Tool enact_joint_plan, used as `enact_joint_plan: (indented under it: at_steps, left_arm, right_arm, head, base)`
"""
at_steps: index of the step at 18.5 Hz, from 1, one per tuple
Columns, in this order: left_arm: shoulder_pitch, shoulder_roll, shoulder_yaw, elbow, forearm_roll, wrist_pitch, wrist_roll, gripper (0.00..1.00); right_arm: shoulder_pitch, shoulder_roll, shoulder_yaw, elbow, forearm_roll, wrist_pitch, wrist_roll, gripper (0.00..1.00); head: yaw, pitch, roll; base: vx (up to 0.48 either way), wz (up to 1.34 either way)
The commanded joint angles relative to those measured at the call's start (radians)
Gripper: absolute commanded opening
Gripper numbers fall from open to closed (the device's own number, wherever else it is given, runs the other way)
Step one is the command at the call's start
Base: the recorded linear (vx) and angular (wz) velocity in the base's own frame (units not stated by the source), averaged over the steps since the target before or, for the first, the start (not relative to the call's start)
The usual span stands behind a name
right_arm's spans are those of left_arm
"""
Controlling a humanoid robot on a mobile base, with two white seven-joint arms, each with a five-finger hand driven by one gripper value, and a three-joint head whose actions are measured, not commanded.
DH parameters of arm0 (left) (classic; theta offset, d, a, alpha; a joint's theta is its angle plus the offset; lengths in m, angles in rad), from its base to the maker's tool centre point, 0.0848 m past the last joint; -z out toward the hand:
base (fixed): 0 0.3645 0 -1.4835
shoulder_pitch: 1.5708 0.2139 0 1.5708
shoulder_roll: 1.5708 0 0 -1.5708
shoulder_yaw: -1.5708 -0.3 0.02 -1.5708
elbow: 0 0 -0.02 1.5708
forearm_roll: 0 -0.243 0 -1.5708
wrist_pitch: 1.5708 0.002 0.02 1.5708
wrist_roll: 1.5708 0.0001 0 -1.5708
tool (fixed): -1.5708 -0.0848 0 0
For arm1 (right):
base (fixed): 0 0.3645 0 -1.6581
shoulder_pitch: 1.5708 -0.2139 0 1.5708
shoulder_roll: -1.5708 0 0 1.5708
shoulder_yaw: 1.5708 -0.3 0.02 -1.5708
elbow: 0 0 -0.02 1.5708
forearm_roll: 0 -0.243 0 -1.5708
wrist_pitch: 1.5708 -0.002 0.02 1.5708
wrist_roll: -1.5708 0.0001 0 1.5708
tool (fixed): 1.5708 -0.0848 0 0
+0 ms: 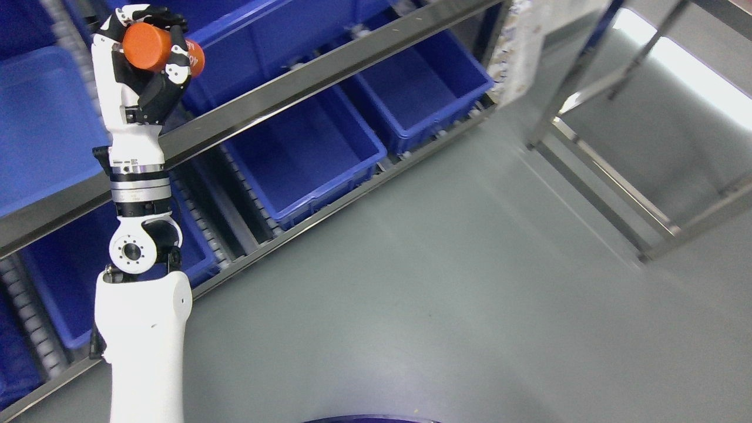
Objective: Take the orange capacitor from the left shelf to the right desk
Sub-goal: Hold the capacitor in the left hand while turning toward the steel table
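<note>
Warehouse or factory storeroom: blue bins [305, 158] on roller shelving [329, 70].

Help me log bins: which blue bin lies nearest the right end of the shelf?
The blue bin beside the shelf's right end post; the others sit further left.

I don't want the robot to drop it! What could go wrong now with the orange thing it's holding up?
The left hand grips the orange capacitor with fingers wrapped around its smooth round side, but it might slip out. It is held high over the metal shelf rail and blue bins, so a drop could land there or roll onto the grey floor. Swinging right, the arm might bump the rail.
</note>
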Motion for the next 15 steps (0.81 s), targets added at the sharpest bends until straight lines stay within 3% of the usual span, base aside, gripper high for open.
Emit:
enact_joint_plan:
  at_steps: [1, 7, 15]
  left_arm:
    - [-0.004, 0.017, 0.004, -0.002, 0.0, 0.005, 0.001, 0.06]
    - [-0.011, 0.017, 0.0, -0.002, 0.0, 0.01, 0.001, 0.06]
    - [-0.02, 0.017, 0.0, -0.002, 0.0, 0.014, -0.001, 0.06]
  right_arm:
    - [0.013, -0.017, -0.011, -0.034, 0.0, 0.0, 0.001, 1.0]
    - [0.013, -0.017, -0.011, -0.034, 0.0, 0.0, 0.001, 1.0]
    - [0.013, -0.017, -0.011, -0.034, 0.0, 0.0, 0.001, 1.0]
  head:
    - [0.0, 0.0, 0.0]
    - [0.0, 0.0, 0.0]
    - [0.0, 0.001, 0.0]
  base:
    - [-0.092, -1.07]
    - [0.043, -0.97]
    - [0.207, -0.68]
